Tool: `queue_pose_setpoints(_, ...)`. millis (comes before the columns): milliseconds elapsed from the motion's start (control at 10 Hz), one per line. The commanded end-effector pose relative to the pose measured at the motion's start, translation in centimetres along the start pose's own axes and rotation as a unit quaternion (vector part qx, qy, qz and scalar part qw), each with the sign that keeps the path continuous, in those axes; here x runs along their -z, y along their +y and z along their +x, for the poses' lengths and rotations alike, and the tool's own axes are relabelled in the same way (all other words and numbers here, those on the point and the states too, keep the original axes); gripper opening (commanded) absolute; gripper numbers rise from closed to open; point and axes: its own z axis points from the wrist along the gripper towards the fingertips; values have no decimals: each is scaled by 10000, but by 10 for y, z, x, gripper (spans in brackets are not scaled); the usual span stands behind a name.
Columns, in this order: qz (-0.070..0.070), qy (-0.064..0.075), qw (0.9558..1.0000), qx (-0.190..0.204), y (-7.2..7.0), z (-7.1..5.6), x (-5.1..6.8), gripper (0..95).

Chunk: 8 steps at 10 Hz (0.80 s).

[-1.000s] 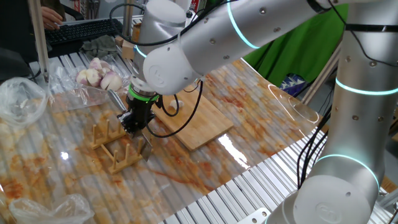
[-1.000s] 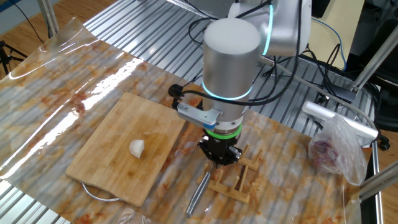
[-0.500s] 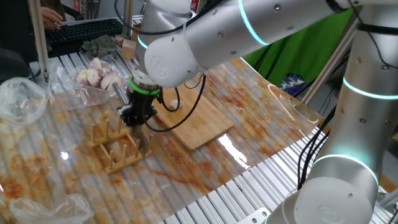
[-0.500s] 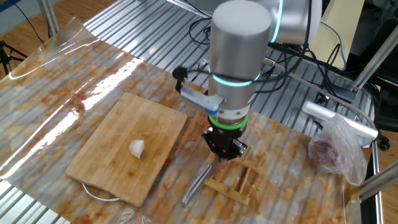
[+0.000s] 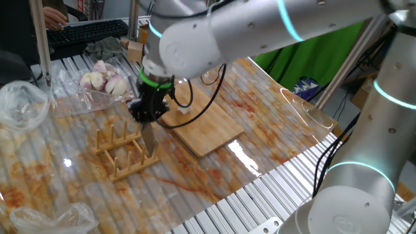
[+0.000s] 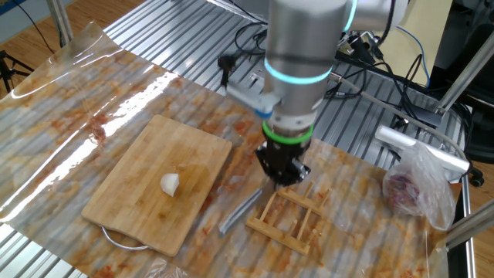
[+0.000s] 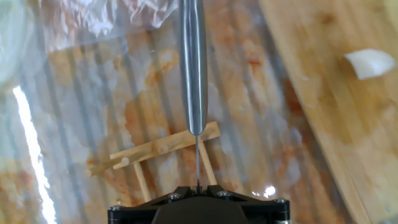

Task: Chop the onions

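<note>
Step in hand, as I read it: fetching the knife, chopping not yet begun. Claw (image 6: 282, 171) is pinched on the knife (image 6: 240, 211) at one end; in the hand view the metal handle (image 7: 193, 62) runs straight out from the claw w/ the thin blade edge-on just at the fingers. In one fixed view the blade hangs down beside the wooden rack (image 5: 120, 153); the other fixed view shows the knife tilted out over the bench (image 6: 116, 85), clear of the rack's slots as far as I can tell.

Onion chunk (image 6: 170, 184): one small pale piece lying on the wooden board (image 6: 147, 181), roughly mid-board, well apart from the knife. Same chunk shows at the upper right of the hand view (image 7: 372, 63). Whole bulbs (image 5: 101, 77) sit in a clear bag at the far side, untouched.

Next move, my guess: carry the knife across to the board, line the blade up above the chunk, edge down, then press through. Needs care w/ the tilt so the blade meets the chunk squarely & doesn't skid it off the board.
</note>
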Motion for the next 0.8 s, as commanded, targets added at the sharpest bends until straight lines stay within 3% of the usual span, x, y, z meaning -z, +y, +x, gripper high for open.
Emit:
queue_pose_setpoints(100,-33,-121,9999,-30,-7,1,27,0)
queue_pose_setpoints(200,-44,-113,9999,16,-8,0,34,0)
queue_pose_setpoints(400,85,-76,9998,183,-16,-5,43,0)
queue_pose_setpoints(800,207,-111,9974,688,-47,-36,41,0)
